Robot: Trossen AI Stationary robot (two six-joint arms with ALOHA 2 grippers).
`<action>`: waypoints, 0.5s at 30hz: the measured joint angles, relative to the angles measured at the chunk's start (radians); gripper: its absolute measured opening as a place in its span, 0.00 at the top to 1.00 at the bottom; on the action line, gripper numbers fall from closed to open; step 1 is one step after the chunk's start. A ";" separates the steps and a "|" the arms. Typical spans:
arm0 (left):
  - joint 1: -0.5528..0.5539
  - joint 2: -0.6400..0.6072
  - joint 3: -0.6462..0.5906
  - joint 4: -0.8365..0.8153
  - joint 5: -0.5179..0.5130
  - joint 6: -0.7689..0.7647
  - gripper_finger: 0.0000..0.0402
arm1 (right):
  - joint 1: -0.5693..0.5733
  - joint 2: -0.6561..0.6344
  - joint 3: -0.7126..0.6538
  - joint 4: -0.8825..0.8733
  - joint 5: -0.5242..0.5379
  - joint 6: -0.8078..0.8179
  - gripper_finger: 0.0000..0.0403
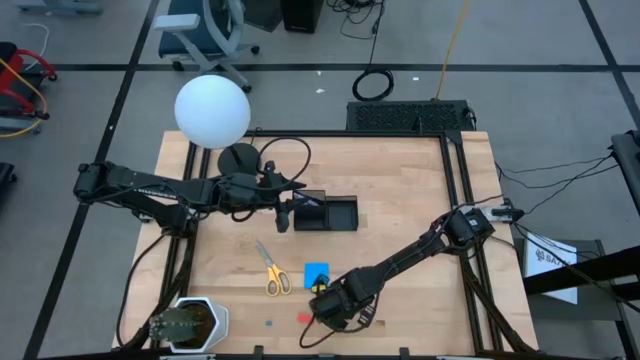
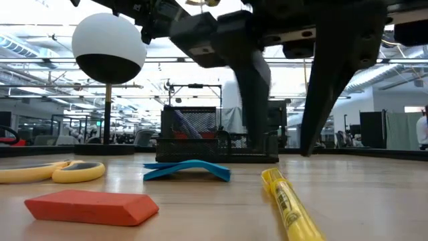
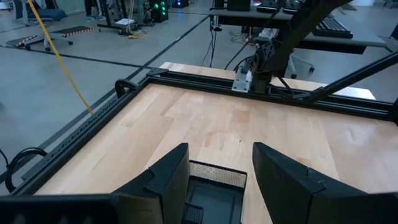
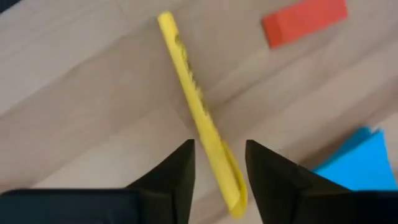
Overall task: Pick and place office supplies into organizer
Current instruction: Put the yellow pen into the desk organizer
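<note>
Two arms over a pale wood-plank table (image 1: 400, 190). Left gripper (image 3: 214, 180) hangs released above the black wire-mesh organizer (image 1: 325, 213), fingers spread. Left to right in the low view: yellow-handled scissors (image 2: 47, 172) lying flat, matte red eraser (image 2: 90, 206) a blunt slab, curled blue note pad (image 2: 187, 170), glossy yellow pen (image 2: 289, 204). Right gripper (image 4: 219, 163) straddles the pen's end, fingers parted, not clamped.
</note>
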 joint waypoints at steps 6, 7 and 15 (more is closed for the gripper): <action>0.000 0.000 0.000 0.001 0.000 0.000 0.54 | 0.006 0.050 0.001 0.018 -0.004 -0.076 0.62; 0.000 0.000 0.000 0.001 0.000 0.000 0.54 | 0.006 0.054 0.001 0.020 -0.004 -0.080 0.62; 0.000 0.000 0.000 0.001 0.000 0.000 0.54 | 0.006 0.065 0.003 0.028 -0.025 -0.086 0.64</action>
